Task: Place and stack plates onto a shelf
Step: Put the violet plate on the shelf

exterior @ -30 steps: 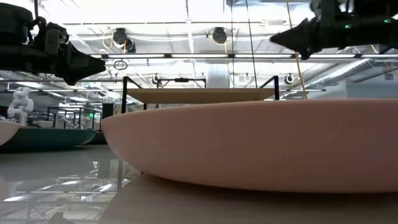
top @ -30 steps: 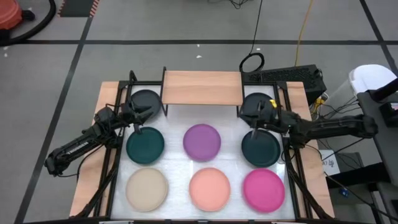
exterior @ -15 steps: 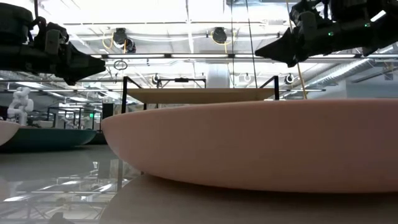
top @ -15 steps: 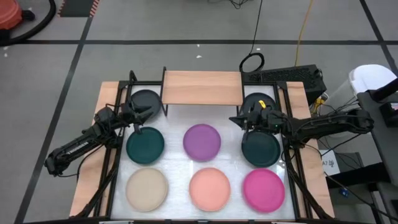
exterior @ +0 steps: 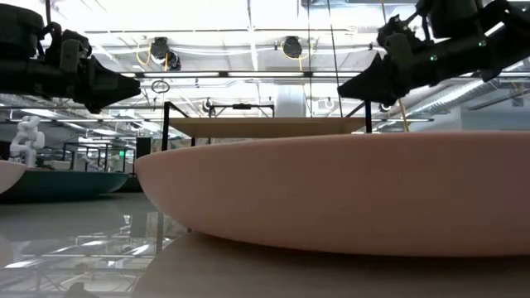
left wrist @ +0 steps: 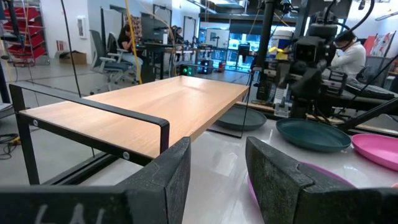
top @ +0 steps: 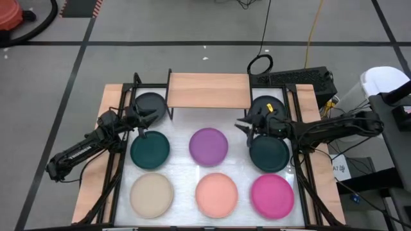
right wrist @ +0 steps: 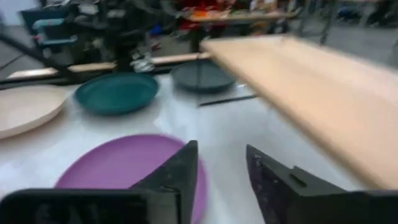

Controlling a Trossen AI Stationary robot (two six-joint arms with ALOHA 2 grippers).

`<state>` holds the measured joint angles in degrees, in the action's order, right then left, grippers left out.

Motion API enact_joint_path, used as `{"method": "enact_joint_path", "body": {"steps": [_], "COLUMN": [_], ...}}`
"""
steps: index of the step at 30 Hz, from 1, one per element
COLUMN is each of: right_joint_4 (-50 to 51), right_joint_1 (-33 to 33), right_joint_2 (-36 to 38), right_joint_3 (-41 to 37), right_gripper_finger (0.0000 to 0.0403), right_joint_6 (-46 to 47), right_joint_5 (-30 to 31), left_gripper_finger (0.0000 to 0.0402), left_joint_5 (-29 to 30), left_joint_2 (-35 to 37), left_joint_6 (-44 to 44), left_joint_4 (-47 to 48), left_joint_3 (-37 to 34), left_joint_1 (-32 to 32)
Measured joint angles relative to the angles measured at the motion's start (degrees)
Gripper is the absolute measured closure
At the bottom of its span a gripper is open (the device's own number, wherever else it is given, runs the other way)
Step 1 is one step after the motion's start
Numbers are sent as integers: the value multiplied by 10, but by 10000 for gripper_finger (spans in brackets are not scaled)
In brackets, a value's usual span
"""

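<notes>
Since the earlier frames, the right gripper (top: 242,125) has swung off the far right dark grey round plate (top: 260,104) toward the middle of the counter, and its jaws, shut a second ago, now stand parted with nothing between them. It hangs above the white counter top (top: 239,160), between the purple round matte plate (top: 208,144) and the right dark teal plate (top: 269,154).

All eight plates lie flat on the counter, none yet on the shelf. They sit in rows: the other dark grey plate (top: 150,102) far left, the left dark teal plate (top: 149,149) beside the purple one, then the beige plate (top: 151,193), the salmon pink plate (top: 216,194) and the magenta plate (top: 272,194) along the near edge. This spacing leaves each rim open to approach.

The low light-wood shelf on thin black metal legs (top: 208,90) stands at the far side between the two grey plates, its board bare.

The left gripper (top: 149,119) hovers between the left grey and left teal plates, jaws parted and empty; it appears to be waiting.

Judgement: the task is at its start. The right gripper looks to be lining up on the purple plate's rim; a shallow rim may slip if taken too high.

People sit at desks in the room beyond.
</notes>
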<state>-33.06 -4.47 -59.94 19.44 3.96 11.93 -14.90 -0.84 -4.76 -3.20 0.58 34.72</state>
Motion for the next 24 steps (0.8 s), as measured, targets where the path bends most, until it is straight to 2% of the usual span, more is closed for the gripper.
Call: {"method": "enact_joint_path", "body": {"steps": [3, 6, 10, 14, 18, 24], "right_joint_4": [14, 69, 128, 110, 93, 87], "right_joint_1": [0, 0, 10, 48, 95, 142], "right_joint_2": [-30, -67, -125, -189, -236, -273], "right_joint_3": [14, 49, 105, 132, 147, 152], "right_gripper_finger": [255, 238, 227, 225, 225, 225], "right_joint_6": [20, 29, 2, -66, -146, -156], "right_joint_5": [-32, -50, -74, -121, -123, -120], "left_gripper_finger": [243, 243, 243, 243, 243, 243], "left_joint_5": [0, 0, 0, 0, 0, 0], "left_joint_2": [0, 0, 0, 0, 0, 0], "left_joint_6": [0, 0, 0, 0, 0, 0], "left_joint_4": [0, 0, 0, 0, 0, 0], "left_joint_3": [0, 0, 0, 0, 0, 0], "left_joint_1": [0, 0, 0, 0, 0, 0]}}
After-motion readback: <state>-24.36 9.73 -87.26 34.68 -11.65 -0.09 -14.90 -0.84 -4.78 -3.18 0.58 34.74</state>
